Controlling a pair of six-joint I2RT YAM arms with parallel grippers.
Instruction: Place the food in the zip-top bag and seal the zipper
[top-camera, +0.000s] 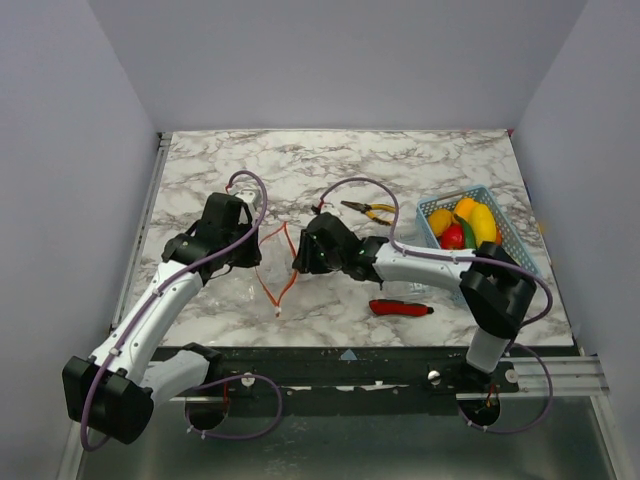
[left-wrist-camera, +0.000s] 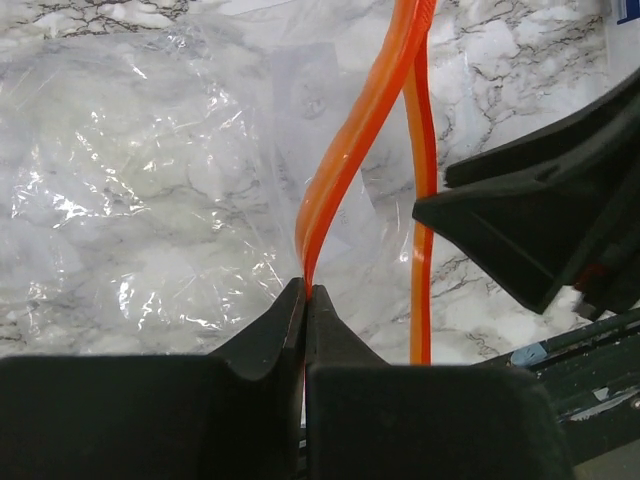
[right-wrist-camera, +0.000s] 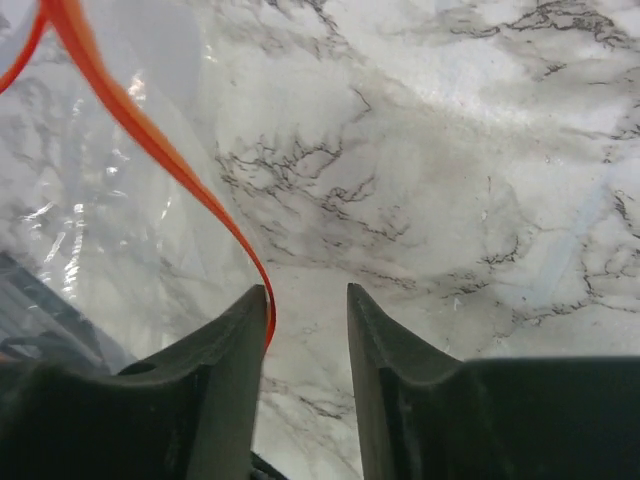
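The zip-top bag (top-camera: 250, 290) lies crinkled and transparent on the marble between my two grippers, its mouth held apart. My left gripper (left-wrist-camera: 306, 290) is shut on one strand of the orange-red zipper (left-wrist-camera: 350, 150), which rises from its fingertips. The other strand (left-wrist-camera: 424, 200) runs free beside it. My right gripper (right-wrist-camera: 307, 290) is open. The zipper (right-wrist-camera: 150, 140) curves down and rests against the inner face of its left finger, with bare marble between the jaws. The food (top-camera: 465, 225), yellow, orange, red and green pieces, sits in the blue basket at the right. None of it is in the bag (left-wrist-camera: 140, 180).
The light blue mesh basket (top-camera: 512, 232) stands at the right edge. A red-handled knife (top-camera: 400, 308) lies near the front edge by the right arm. Yellow-handled pliers (top-camera: 372, 210) lie behind the right gripper (top-camera: 298, 262). Walls enclose the table on three sides.
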